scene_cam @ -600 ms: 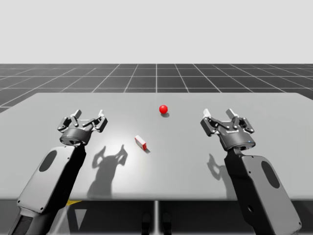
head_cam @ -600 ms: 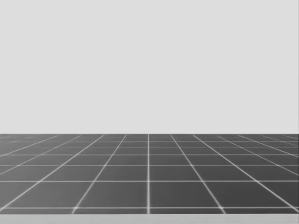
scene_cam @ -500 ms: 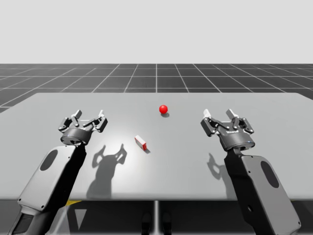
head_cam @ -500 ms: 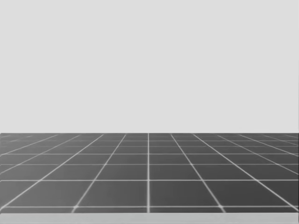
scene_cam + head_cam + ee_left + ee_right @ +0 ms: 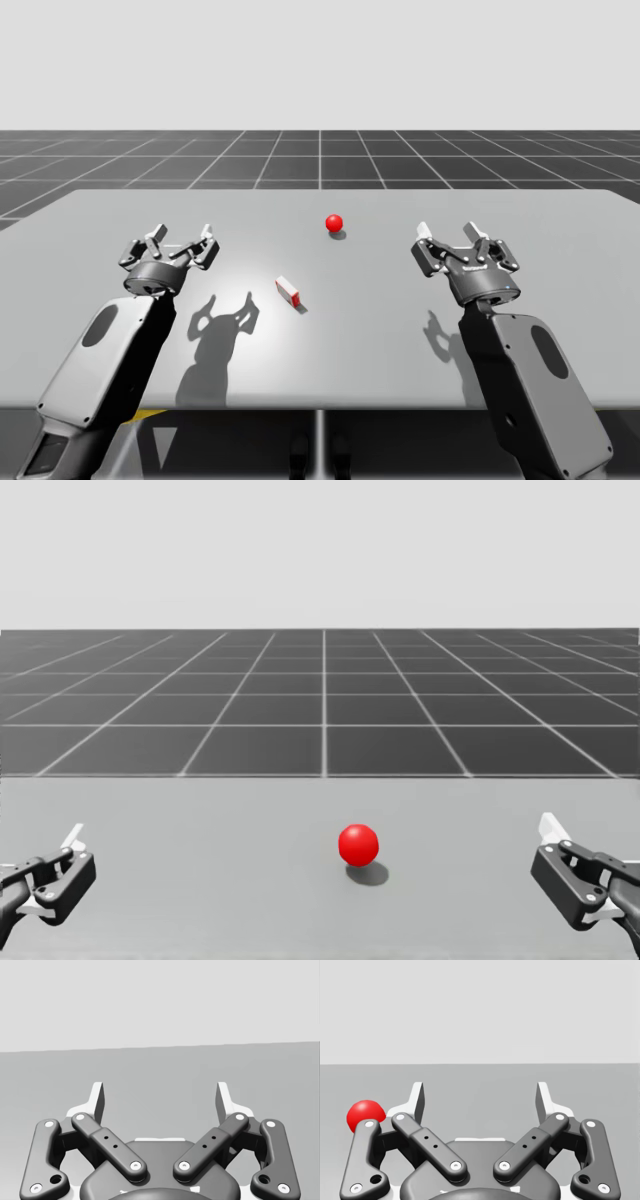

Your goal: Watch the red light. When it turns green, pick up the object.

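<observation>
Across the plain matte grey table (image 5: 560, 215), with dark gridded floor (image 5: 320, 160) beyond, both arms sit low and symmetric, which reads as a wait pose. Left gripper (image 5: 160, 1097) and right gripper (image 5: 480, 1097) have fingers spread wide with nothing between them, presumably pre-opened for a quick grab. Light (image 5: 334, 223) is red, mid-table toward the far side, so no go yet. Small white block with a red end (image 5: 288, 291) lies flat between the grippers, somewhat nearer the left one.

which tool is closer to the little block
My left tool: the block lies left of the red ball, farther from my right tool.
</observation>
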`<state>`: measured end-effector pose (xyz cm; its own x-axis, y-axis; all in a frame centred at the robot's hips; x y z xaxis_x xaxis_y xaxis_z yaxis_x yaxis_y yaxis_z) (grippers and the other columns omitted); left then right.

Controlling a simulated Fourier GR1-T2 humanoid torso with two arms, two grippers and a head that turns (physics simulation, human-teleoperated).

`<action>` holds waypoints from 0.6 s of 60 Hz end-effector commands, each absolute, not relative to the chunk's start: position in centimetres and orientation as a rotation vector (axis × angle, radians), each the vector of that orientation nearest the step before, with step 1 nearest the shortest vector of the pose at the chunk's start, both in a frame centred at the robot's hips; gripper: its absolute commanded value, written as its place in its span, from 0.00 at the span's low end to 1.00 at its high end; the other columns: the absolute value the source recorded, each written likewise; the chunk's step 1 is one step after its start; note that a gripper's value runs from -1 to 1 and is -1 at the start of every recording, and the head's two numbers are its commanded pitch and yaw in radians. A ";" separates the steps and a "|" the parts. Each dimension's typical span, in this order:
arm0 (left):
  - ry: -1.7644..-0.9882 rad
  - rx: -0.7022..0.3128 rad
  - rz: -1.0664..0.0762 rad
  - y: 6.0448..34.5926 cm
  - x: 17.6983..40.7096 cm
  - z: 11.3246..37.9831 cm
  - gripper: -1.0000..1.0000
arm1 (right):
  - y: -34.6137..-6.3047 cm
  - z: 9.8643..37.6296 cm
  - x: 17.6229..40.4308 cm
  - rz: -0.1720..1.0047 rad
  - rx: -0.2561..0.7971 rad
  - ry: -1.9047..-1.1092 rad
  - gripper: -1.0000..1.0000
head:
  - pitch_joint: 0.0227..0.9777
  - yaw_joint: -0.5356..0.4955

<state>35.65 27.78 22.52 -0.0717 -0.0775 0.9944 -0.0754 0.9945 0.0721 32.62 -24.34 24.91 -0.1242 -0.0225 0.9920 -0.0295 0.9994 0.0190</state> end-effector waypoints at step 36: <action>-1.660 0.111 -0.023 27.6 35.3 22.8 0.00 | -24.1 25.0 32.5 0.025 0.017 -1.699 0.00 | 0.58 0.47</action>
